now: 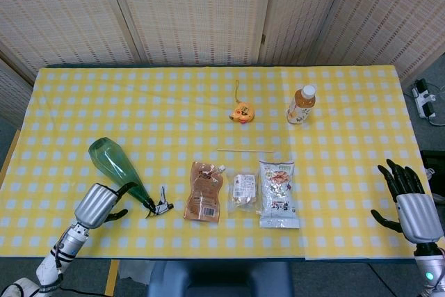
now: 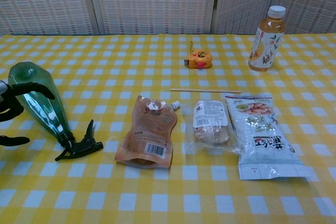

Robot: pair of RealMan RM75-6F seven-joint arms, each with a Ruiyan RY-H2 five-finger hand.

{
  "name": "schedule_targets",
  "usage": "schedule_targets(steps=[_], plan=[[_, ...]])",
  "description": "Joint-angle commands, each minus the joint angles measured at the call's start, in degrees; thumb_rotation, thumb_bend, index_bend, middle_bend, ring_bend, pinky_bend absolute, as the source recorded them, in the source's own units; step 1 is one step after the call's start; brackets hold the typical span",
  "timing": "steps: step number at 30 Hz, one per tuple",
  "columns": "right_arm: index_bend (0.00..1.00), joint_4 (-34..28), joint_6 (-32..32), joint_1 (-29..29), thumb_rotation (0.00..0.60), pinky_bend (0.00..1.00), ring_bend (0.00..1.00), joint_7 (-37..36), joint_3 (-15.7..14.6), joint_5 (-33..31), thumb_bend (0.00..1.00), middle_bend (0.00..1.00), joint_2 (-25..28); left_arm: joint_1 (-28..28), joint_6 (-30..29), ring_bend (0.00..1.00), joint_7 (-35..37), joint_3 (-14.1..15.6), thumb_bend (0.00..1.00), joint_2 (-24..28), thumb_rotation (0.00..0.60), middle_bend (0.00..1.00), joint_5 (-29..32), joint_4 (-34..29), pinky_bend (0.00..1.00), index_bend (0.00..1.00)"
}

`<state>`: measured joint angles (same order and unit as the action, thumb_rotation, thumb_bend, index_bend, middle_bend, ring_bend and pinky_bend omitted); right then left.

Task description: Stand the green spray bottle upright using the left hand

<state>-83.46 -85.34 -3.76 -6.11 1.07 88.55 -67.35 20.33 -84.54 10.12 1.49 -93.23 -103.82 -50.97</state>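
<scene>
The green spray bottle (image 1: 115, 161) lies on its side on the yellow checked tablecloth, its base to the far left and its black trigger head (image 1: 160, 206) to the near right. In the chest view the bottle (image 2: 39, 103) shows at the left edge. My left hand (image 1: 97, 205) sits just in front of the bottle's narrow end with its fingers apart. One dark finger (image 2: 31, 88) arches over the bottle's body and another hovers above the cloth below it; no closed grip shows. My right hand (image 1: 410, 199) hovers by the table's right front edge, fingers spread and empty.
Just right of the trigger head lies a brown pouch (image 1: 204, 191), then a small snack pack (image 1: 244, 190) and a larger snack bag (image 1: 277, 194). A thin stick (image 1: 245, 150), an orange tape measure (image 1: 242, 111) and an upright tea bottle (image 1: 301, 105) sit farther back.
</scene>
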Motion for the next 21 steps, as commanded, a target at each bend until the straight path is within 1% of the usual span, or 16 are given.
schedule_targets(steps=[1, 10, 13, 21], plan=[[0.0, 0.1, -0.2, 0.3, 0.6, 0.0, 0.0, 0.0, 0.1, -0.4, 0.24, 0.0, 0.1, 1.1, -0.1, 1.0, 1.8, 0.7, 0.15, -2.2, 0.6, 1.0, -0.2, 3.1, 0.98, 0.31], [0.0, 0.2, -0.6, 1.0, 0.6, 0.0, 0.0, -0.9, 0.3, -1.0, 0.24, 0.0, 0.7, 3.9, 2.0, 1.0, 3.9, 1.4, 0.15, -6.1, 0.6, 1.0, 0.4, 7.6, 0.98, 0.32], [0.0, 0.3, -1.3, 1.3, 0.6, 0.0, 0.0, -1.2, 0.5, -0.9, 0.24, 0.0, 0.8, 4.6, 2.2, 1.0, 3.9, 1.5, 0.15, -7.5, 0.6, 1.0, 0.6, 9.8, 0.98, 0.31], [0.0, 1.0, -0.9, 1.6, 0.6, 0.0, 0.0, -1.9, 0.5, -1.4, 0.24, 0.0, 0.9, 6.1, 2.1, 1.0, 7.2, 1.4, 0.15, -10.3, 0.6, 1.0, 1.7, 13.4, 0.98, 0.33]])
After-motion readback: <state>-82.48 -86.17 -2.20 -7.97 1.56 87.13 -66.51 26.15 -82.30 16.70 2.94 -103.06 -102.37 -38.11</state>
